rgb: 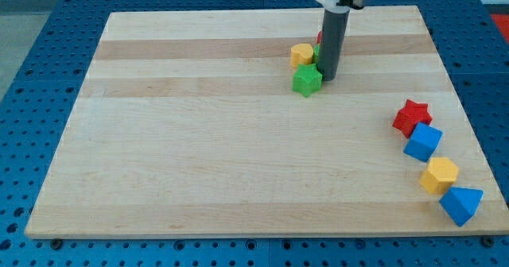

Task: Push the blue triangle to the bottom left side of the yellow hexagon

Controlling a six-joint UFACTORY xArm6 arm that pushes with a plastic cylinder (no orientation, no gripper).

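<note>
1. Nearest, at the bench's (199, 164) bottom right, the blue triangle (461, 204) lies untouched, just below the yellow hexagon (439, 175); a blue cube (422, 142) and red star (411, 116) lie beyond.
2. The push seems not yet begun; next, the tip must cross to the triangle's right side.
3. Farthest, the rod stands upright, its tip (327, 78) touching a green block (307, 81), beside a yellow block (301, 55). There is no claw.

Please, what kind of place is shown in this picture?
Probably a robotics lab bench. A wooden board lies on a blue perforated table, of the sort used for mounting equipment. My tip rests on the board beside a green block, and small coloured test blocks such as a red star lie nearby.
</note>
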